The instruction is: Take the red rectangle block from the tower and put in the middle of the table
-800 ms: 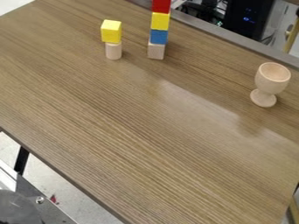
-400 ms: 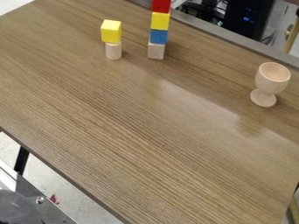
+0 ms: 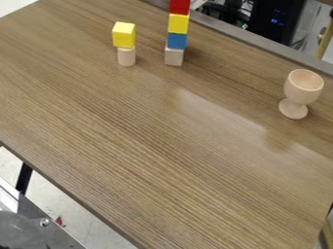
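- One tower (image 3: 177,33) is standing in four pieces: one red block (image 3: 179,6) topping one yellow block (image 3: 178,23), one blue block (image 3: 177,41), one pale block (image 3: 174,56).
- A second yellow block (image 3: 123,35) is sitting on one pale cylinder (image 3: 126,57); one wooden cup (image 3: 303,87) is standing upright.
- The wood-grained table (image 3: 143,146) is reflecting light; black equipment (image 3: 276,19) is standing beyond.
- The red block's top is running past the view's edge, hiding its long axis.
- Jaws: I cannot tell how they are standing, or places relative to them.

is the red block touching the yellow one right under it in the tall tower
Touching. The camera view shows the red block resting on the tower's yellow block, its lower edge meeting that block's top with no gap.
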Tool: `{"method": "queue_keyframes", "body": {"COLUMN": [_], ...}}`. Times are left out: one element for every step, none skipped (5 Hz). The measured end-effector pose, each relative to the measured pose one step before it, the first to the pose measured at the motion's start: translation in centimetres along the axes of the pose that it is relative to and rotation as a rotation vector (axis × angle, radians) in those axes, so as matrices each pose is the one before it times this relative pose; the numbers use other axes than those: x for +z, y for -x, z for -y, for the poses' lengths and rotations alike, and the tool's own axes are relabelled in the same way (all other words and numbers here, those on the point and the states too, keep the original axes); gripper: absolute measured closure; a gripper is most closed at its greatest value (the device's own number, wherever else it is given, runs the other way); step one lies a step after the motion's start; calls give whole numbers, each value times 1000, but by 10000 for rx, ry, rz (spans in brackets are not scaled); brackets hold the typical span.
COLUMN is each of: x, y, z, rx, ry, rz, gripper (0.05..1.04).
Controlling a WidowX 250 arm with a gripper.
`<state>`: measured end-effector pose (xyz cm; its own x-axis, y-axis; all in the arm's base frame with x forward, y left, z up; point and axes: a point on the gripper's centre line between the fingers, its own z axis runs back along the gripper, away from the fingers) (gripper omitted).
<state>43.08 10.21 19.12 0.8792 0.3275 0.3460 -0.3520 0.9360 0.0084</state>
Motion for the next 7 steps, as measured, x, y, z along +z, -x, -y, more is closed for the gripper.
{"method": "queue_keyframes", "body": {"x": [-1209,-1180,-385,-407,-1654,605,-125], "y": [-1375,-889,-306,63,924,176,368], "z": [-8,-382,-350,-139,-12,-444,19], "rx": [-44,32,146,273,471,284,46], "ry": [-170,-398,-186,-112,-98,-94,16], "rz": [-5,-187,43,24,-204,250,1], "gripper": [85,85,85,85,85,85,85]}}
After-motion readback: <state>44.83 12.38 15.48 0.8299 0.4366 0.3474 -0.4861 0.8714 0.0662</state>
